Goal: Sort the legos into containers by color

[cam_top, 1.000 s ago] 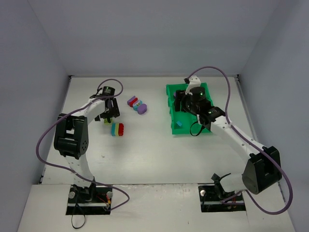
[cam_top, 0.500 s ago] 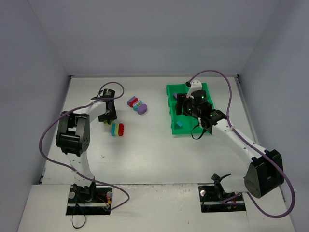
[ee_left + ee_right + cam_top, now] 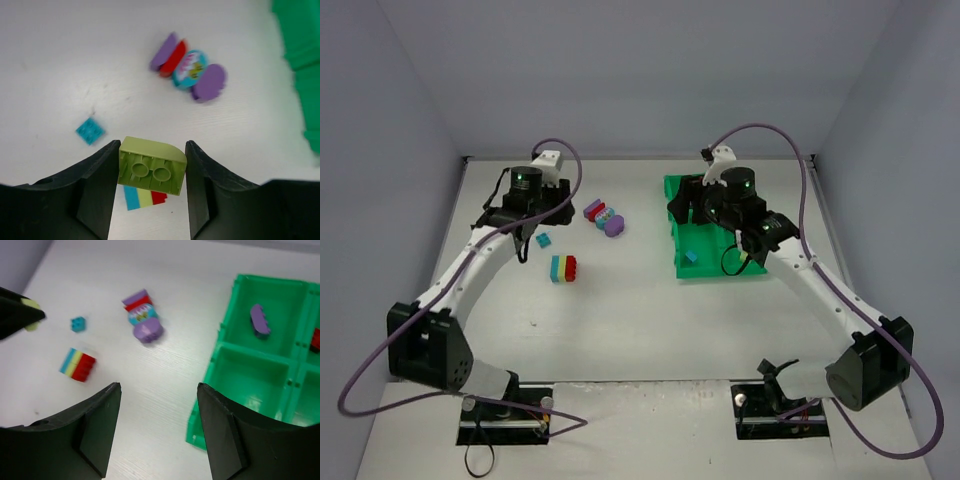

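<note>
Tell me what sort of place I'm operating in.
Likely a lab test cell for robots: a white table boxed in by plain grey walls, holding a green four-compartment tray and loose legos.

1 green tray (image 3: pixel 270 279) of 4 compartments (image 3: pixel 245 375), 1 yellow-green brick (image 3: pixel 151 165), 1 teal tile (image 3: pixel 90 131), 1 3-colour stack (image 3: pixel 563 268).

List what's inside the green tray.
A purple brick, a red brick and a blue brick show; the right arm covers the right side of the tray.
</note>
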Action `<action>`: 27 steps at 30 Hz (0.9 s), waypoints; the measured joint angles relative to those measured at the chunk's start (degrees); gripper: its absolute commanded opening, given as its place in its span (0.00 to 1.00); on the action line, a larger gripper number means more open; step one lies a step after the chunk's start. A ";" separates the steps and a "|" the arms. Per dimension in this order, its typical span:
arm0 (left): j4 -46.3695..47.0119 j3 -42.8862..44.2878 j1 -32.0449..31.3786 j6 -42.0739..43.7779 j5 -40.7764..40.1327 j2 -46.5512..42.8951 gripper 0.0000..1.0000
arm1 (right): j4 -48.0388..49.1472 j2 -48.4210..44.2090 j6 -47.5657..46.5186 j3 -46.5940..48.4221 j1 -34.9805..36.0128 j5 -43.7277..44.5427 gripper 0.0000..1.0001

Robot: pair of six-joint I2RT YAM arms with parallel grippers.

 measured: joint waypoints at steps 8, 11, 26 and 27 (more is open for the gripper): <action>9.01 -5.62 -12.07 15.19 12.22 -12.02 0.00 | -1.22 4.35 7.43 11.82 0.48 -11.58 0.59; 9.57 -6.40 -14.71 19.47 14.49 -13.20 0.00 | -1.66 7.13 10.78 14.08 0.87 -16.02 0.59; 13.00 -7.30 -19.63 31.06 19.06 -15.87 0.00 | -3.34 13.77 16.24 17.49 4.59 -28.02 0.56; 12.98 -7.32 -19.65 31.36 19.12 -15.76 0.00 | -3.34 13.77 16.28 17.55 4.72 -28.41 0.55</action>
